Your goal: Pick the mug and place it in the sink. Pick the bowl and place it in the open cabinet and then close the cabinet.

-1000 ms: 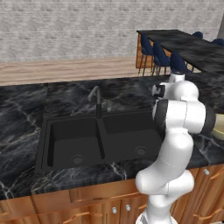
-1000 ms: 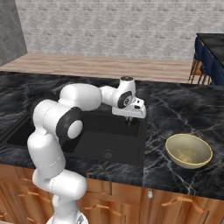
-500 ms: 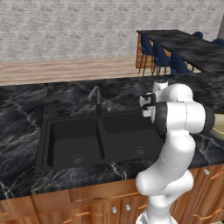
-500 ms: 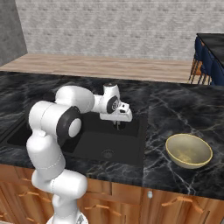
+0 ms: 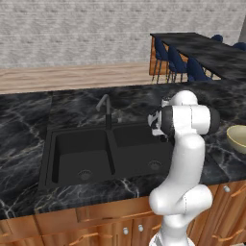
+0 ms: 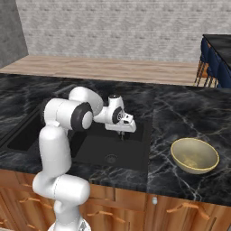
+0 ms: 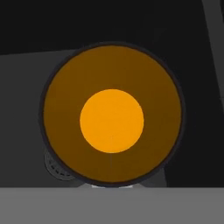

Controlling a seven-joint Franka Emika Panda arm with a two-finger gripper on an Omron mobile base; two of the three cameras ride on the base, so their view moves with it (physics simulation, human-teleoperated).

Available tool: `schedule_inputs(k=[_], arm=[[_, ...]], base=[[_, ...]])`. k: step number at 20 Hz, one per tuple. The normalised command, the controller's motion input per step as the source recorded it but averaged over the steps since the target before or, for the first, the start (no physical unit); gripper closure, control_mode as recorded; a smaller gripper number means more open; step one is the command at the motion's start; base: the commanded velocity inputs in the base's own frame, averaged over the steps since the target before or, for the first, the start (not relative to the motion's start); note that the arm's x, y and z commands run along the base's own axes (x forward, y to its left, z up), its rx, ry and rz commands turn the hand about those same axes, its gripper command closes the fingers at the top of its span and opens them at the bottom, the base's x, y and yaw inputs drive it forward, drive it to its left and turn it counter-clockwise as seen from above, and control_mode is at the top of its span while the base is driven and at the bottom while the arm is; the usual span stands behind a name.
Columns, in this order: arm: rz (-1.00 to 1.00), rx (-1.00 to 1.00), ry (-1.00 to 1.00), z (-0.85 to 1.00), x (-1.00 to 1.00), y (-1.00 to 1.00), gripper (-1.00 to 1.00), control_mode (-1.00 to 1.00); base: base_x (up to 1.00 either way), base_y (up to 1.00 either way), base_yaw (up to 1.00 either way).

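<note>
The hand view looks straight down into the dark mug (image 7: 112,120) with its orange inside; a round drain (image 7: 56,165) shows just past its rim. In the right base view my gripper (image 6: 122,131) points down over the right basin of the black sink (image 6: 137,151), shut on the mug (image 6: 122,135), which hangs as a small dark shape under the hand. The left base view shows the sink (image 5: 72,149) with my forearm in front of the hand. The olive-beige bowl (image 6: 195,155) sits on the counter right of the sink, also at the right edge (image 5: 237,138). No open cabinet is in view.
A slim dark faucet (image 5: 106,111) stands behind the divider between the two basins. Black marble counter (image 6: 180,113) surrounds the sink. Wooden drawers with round knobs (image 5: 126,230) run below. A dark table with blue chairs (image 5: 178,65) stands far behind.
The arm has moved the mug a little further in over the right basin and lowered it. The bowl has not moved.
</note>
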Motion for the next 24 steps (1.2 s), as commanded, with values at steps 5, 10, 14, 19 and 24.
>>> schedule_inputs(k=[5,10,14,19,24], arm=[[-0.04,0.00,0.16,-0.72,0.03,0.04,1.00,-1.00],[-0.03,0.00,0.06,-0.51,0.04,0.04,1.00,-1.00],[-0.02,0.00,-0.01,-0.35,0.09,0.01,1.00,-1.00],[-0.02,0.00,-0.02,-0.42,0.20,0.00,1.00,-1.00],[-0.01,0.00,-0.04,-0.41,0.13,0.00,1.00,-1.00]], base=[[0.00,0.00,0.00],[0.00,0.00,0.00],[0.00,0.00,0.00],[0.00,0.00,0.00],[0.00,0.00,0.00]])
